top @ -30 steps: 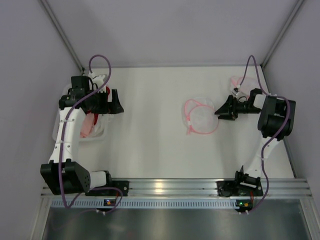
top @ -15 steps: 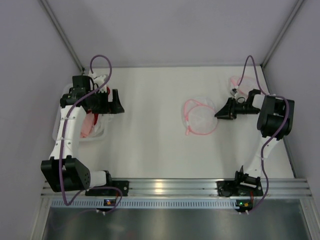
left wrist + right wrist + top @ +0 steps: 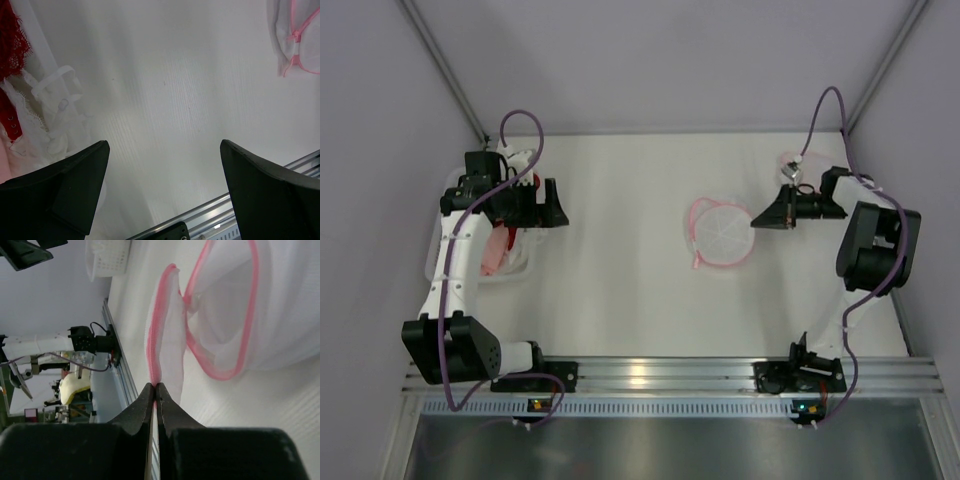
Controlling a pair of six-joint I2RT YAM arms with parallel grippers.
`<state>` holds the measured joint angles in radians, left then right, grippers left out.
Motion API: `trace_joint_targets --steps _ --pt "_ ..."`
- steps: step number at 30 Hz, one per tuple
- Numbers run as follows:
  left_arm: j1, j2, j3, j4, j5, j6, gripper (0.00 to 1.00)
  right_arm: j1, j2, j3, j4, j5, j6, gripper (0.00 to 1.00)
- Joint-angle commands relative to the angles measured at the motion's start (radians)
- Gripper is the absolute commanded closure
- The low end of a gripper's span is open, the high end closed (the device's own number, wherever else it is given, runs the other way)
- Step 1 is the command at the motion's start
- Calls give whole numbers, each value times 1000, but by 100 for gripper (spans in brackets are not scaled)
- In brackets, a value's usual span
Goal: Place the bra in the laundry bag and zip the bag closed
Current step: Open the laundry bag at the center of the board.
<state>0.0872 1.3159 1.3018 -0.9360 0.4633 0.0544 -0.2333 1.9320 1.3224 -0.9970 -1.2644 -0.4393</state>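
Nearest the lens in the right wrist view, the right gripper (image 3: 154,386) has just finished closing. A second ago its jaws stood apart beside the laundry bag (image 3: 722,232); now they are pressed together on the bag's pink-trimmed edge, with a fold of white mesh rising out of the pinch. From above, the bag sits right of centre and reads rounder than it did a moment back, so I judge the grab took and the mouth can next be lifted or held for loading. Whether I have one layer or both, I cannot tell. The left gripper (image 3: 552,205) has not moved: its jaws are spread as wide as they go, holding nothing, and it hangs over bare table at centre left. No bra is in the bag yet. A white bra (image 3: 52,95) and a red lace bra (image 3: 9,45) lie heaped at the left edge of the left wrist view, at the white basket (image 3: 506,276) on the left of the overhead frame, well apart from the bag. The task looks to be at its opening step, with fetching, stuffing and zipping all to come. Surface: an aluminium rail (image 3: 650,375) runs along the bottom of the frame carrying both bases, then a matte white table (image 3: 620,300). A second pink-and-white item (image 3: 788,162) lies at upper right; I can't identify it. Beyond, plain pale grey walls (image 3: 650,60) box the cell in.
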Motion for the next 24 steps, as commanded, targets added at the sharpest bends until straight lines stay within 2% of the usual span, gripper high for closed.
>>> trace_joint_targets --steps 1,6,9,10,11,14,17,20,21,23,24 --pt "-1 -20 16 29 14 -5 1 41 -82 46 -127 -72 -125 100" --pt "-1 -23 11 29 12 -5 1 129 -152 41 -117 -52 -92 100" --pt "-1 -33 10 31 18 -1 1 198 -229 -1 32 14 49 100" --pt "0 -38 10 31 34 1 2 215 -254 -17 137 43 92 100" --pt "0 -43 4 31 43 -4 2 271 -280 -34 193 77 167 100" --pt "0 -49 1 31 77 -11 1 378 -379 -80 328 261 255 99" --pt "-1 -53 -1 32 116 -19 1 493 -386 -83 372 325 283 94" --pt "-1 -60 -32 52 193 -42 1 598 -348 -68 386 385 294 82" --pt "-1 -64 -48 57 218 -47 1 624 -320 -52 388 404 297 72" --pt "-1 -64 -67 71 261 -80 2 678 -294 -34 383 416 303 66" --pt "0 -67 -75 86 302 -83 1 689 -279 -16 379 419 304 57"
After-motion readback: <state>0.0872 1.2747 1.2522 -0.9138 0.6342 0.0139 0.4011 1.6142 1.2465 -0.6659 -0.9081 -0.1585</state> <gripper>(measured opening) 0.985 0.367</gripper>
